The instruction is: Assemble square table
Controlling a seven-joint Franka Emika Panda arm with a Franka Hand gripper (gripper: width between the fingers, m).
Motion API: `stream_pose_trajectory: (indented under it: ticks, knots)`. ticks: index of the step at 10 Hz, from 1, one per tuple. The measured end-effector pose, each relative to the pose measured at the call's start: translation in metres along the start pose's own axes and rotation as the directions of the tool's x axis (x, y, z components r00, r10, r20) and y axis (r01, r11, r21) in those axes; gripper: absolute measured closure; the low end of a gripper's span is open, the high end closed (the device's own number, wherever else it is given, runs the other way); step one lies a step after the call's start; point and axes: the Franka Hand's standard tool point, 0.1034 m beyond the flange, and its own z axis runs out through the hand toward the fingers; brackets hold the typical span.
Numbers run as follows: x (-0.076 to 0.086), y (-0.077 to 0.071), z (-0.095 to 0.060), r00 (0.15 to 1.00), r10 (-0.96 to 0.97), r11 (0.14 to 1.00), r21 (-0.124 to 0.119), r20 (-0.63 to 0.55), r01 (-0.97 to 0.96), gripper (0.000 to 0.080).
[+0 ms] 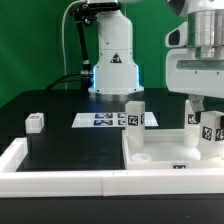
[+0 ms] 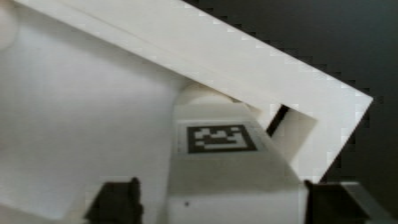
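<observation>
Tagged leg (image 2: 231, 165) inside the wide-spread end effector (image 2: 222, 200) — fingertips cropped.

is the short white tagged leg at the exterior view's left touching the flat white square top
Apart. The exterior view shows bare black table between the short white tagged leg and the flat white square top.

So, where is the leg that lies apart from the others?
The lone leg sits at the exterior view's left, on the black surface, between the rim bar and the marker board.
</observation>
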Motion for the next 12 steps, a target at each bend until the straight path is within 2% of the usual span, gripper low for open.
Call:
stream_pose_trajectory:
  ticks: [1, 2, 3, 4, 7, 10, 12]
  knots:
    - [0.0016, -0.0020, -0.0008, 0.996, -0.085, 0.996, 0.012, -0.007, 0.086, 0.0221]
    - [-0.0008, -0.0039, -0.0009, 0.993, -0.120, 0.993, 0.018, -0.010, 0.120, 0.0162]
    - [-0.0055, -0.0062, -0.0012, 0.987, -0.161, 0.987, 0.022, -0.012, 0.161, 0.0162]
    - [-0.0083, -0.0073, -0.0011, 0.953, -0.301, 0.953, 0.023, -0.015, 0.301, 0.0152]
    - [-0.0068, -0.0081, -0.0013, 0.798, -0.601, 0.798, 0.021, -0.028, 0.602, 0.0151]
    - [-0.0051, -0.0077, -0.0013, 0.695, -0.719, 0.695, 0.010, -0.034, 0.719, 0.0151]
    - [-0.0049, -0.0080, -0.0016, 0.573, -0.819, 0.574, 0.003, -0.037, 0.819, 0.0151]
